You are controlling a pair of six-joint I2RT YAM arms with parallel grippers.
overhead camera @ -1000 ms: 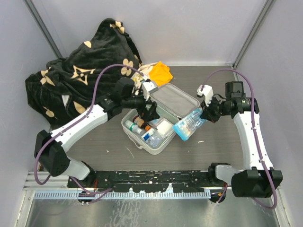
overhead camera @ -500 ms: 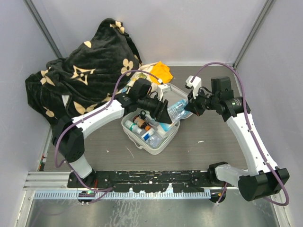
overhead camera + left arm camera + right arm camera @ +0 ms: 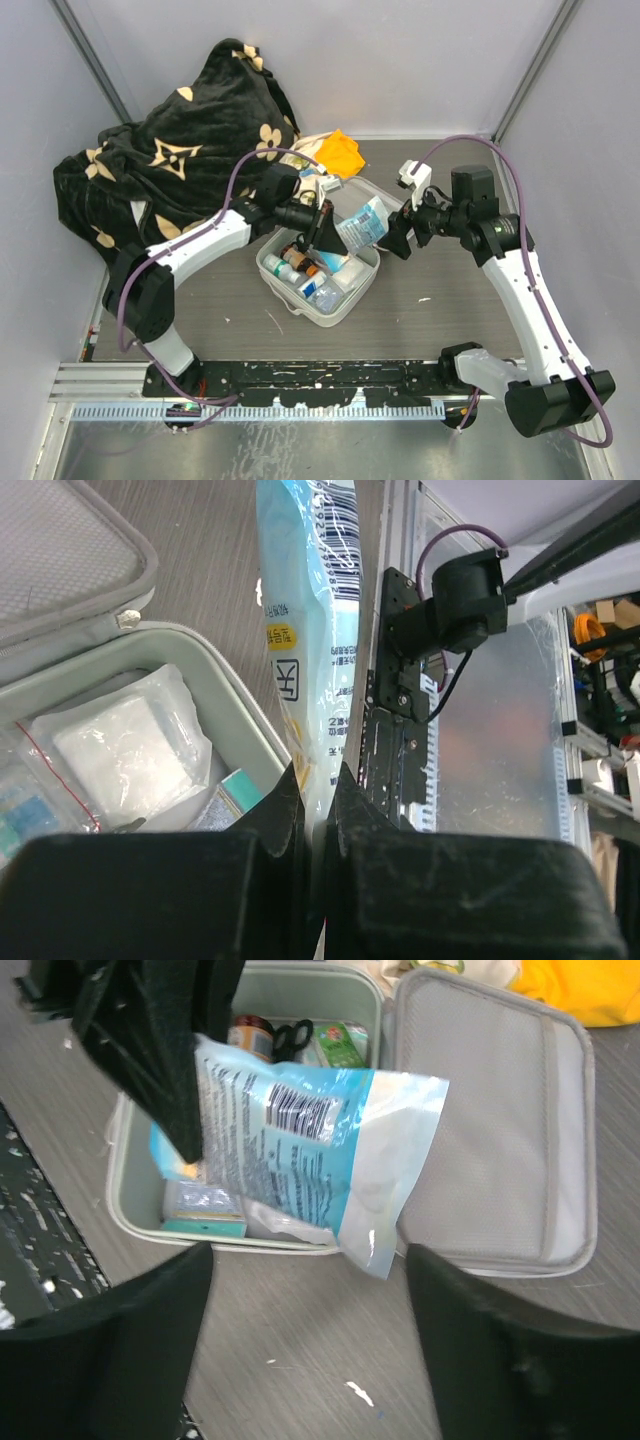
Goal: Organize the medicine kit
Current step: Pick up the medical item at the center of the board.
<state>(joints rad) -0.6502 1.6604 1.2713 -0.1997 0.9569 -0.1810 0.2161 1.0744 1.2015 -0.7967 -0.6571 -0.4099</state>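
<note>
Medicine kit (image 3: pixel 335 315): sits mid-counter between the two arms, unzipped. Its lid (image 3: pixel 500 1120) is folded back flat on the counter (image 3: pixel 440 300), grey lining up, on the side toward the orange cloth (image 3: pixel 338 152). The tray is already part filled with small bottles (image 3: pixel 285 265), scissors (image 3: pixel 290 1035), a green sachet (image 3: pixel 340 1045) and a white gauze pad in a zip bag (image 3: pixel 130 745).

A pale blue packet (image 3: pixel 362 225) with a printed barcode hangs in the air over the tray's lid-side edge, not touching the case.

Left claw (image 3: pixel 325 228): clenched on one thin edge of the packet, jaws pinched nearly together. It carries the packet alone.

Right claw (image 3: pixel 398 235): jaws spread wide and grasping nothing. It is just beside the packet's free end but apart from it.

Further out, a black floral blanket (image 3: pixel 170 160) is heaped at the far left corner, clear of the work.

Step in hand (judgement): stowing the packet, with the left arm now its sole carrier.

Next move (judgement): the right arm should back away. The left arm should lower the packet into the tray, probably laid flat over the gauze side. The packet looks nearly as long as the tray, so it needs aligning with the walls. An edge pinch on a soft pack may let it swing or slip.
</note>
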